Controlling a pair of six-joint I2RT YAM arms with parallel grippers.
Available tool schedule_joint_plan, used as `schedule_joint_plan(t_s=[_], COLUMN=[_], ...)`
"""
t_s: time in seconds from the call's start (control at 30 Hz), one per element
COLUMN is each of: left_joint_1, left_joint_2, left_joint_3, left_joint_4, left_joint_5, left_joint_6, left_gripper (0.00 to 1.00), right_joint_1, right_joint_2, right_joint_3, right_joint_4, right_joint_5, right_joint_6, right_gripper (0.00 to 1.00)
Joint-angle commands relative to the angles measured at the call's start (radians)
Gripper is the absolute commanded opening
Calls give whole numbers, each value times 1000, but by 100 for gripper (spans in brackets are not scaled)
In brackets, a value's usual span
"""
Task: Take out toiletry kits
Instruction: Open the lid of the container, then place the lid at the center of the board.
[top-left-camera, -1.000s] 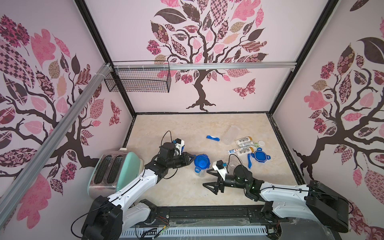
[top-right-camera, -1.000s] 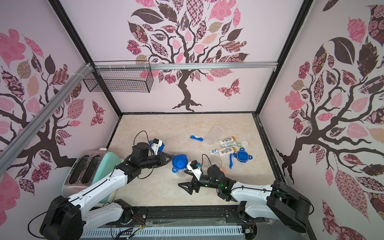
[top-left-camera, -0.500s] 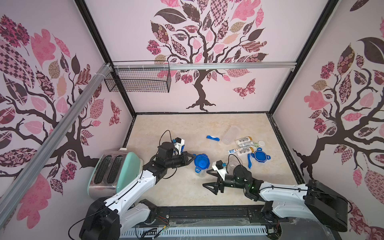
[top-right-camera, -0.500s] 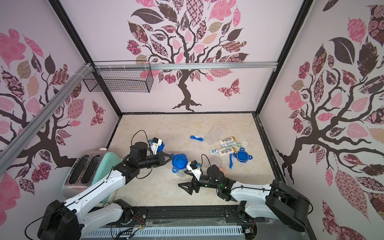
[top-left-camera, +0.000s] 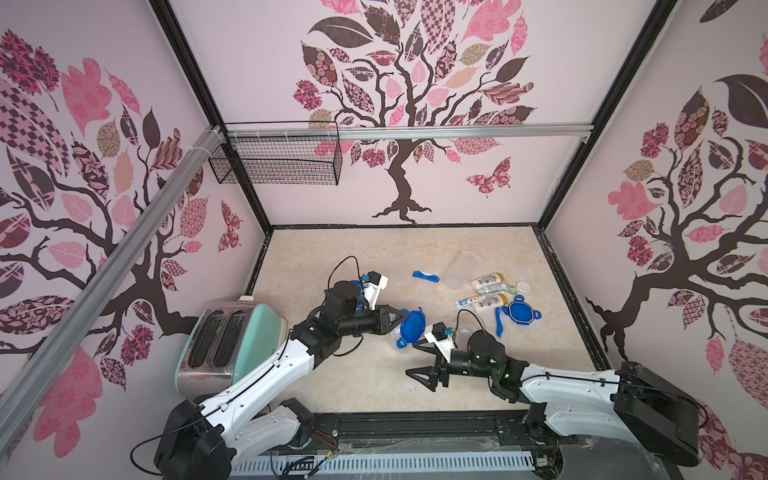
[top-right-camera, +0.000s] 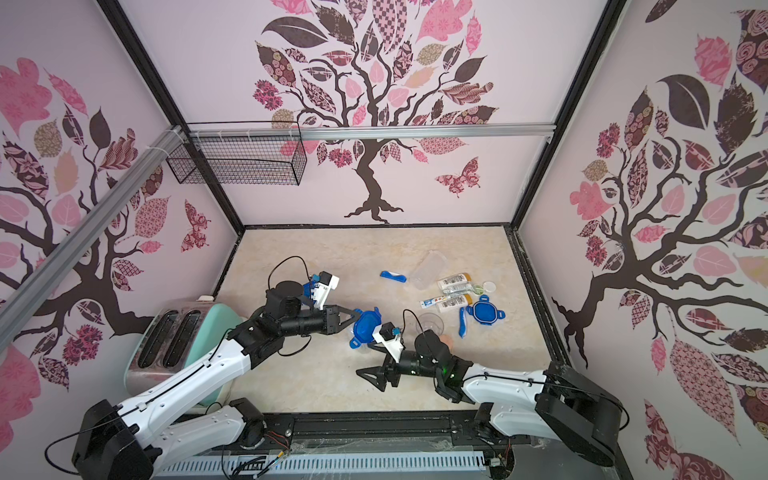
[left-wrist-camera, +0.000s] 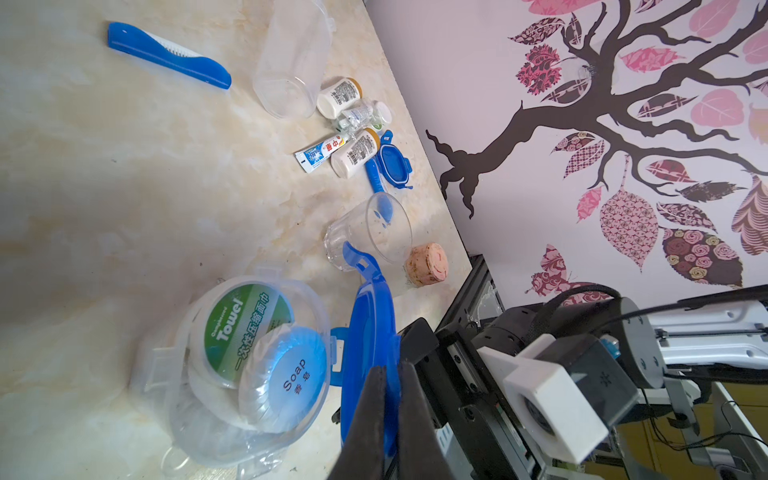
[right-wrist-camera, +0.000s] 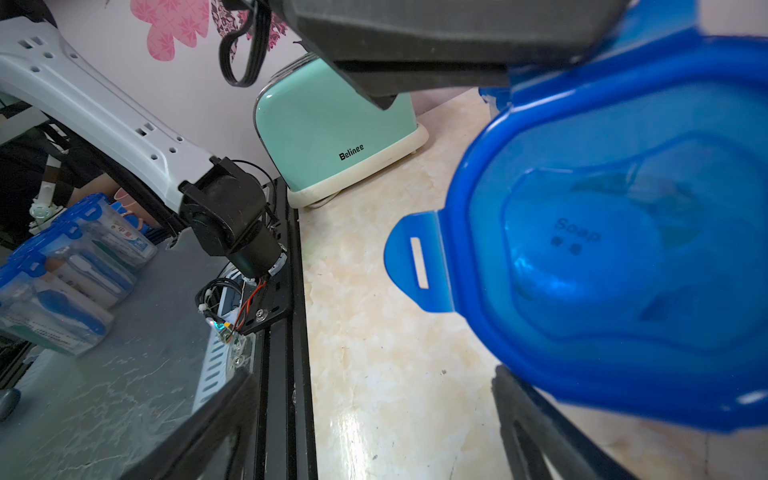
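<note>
First, closest to the front edge, the right gripper (top-left-camera: 419, 360) hangs low over the marble table (top-left-camera: 374, 249). Its two jaws stand wide apart and nothing is between them. Just behind it, the left gripper (top-left-camera: 398, 316) is closed tightly on the rim of a blue lid (left-wrist-camera: 370, 328), which is tilted up on its edge over a clear jar (left-wrist-camera: 183, 432). The jar stands upright and open. Inside it lie a round towel tub (left-wrist-camera: 239, 324) with a green label and, leaning on it, a round soap pack (left-wrist-camera: 291, 374). At about the same depth, by the left wall, stands a mint toaster (top-left-camera: 224, 336).

A little farther, toward the right wall, an empty glass vessel (left-wrist-camera: 374, 232) stands with a cork (left-wrist-camera: 428, 264) lying just beside it. Behind these, the other toiletry things are spread on the table. A folding toothbrush (top-left-camera: 498, 322) lies just beside a second blue lid (top-left-camera: 519, 311), which lies flat. Two white bottles (top-left-camera: 488, 302) with tan caps lie on their sides, with a toothpaste tube (top-left-camera: 467, 301) next to the nearer one and a small white tub (top-left-camera: 523, 286) near the farther one.

Farther again, an empty clear container (top-left-camera: 461, 270) lies on its side, and another toothbrush (top-left-camera: 426, 276) lies apart from the group, more to the centre. High in the back left corner hangs a wire basket (top-left-camera: 282, 162).
</note>
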Motion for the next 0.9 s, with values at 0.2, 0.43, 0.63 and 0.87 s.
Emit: schedule_joint_plan(t_s=[0.2, 0.43, 0.63, 0.87], left_joint_1=[-17, -105, -296, -516], left_joint_2=[-5, -68, -79, -24], left_joint_3=[28, 57, 97, 94], left_joint_4=[-60, -199, -373, -471], left_joint_5=[3, -85, -326, -630], left_joint_6=[55, 127, 194, 189], left_gripper=[6, 6, 5, 3], right_joint_1=[1, 0, -1, -1], right_joint_2=[-110, -330, -515, -640], right_joint_3=[6, -12, -52, -104], right_joint_4=[-32, -131, -157, -161], right_joint_5=[-161, -199, -86, 80], right_joint_6=[-92, -128, -117, -121], right_gripper=[91, 91, 92, 94])
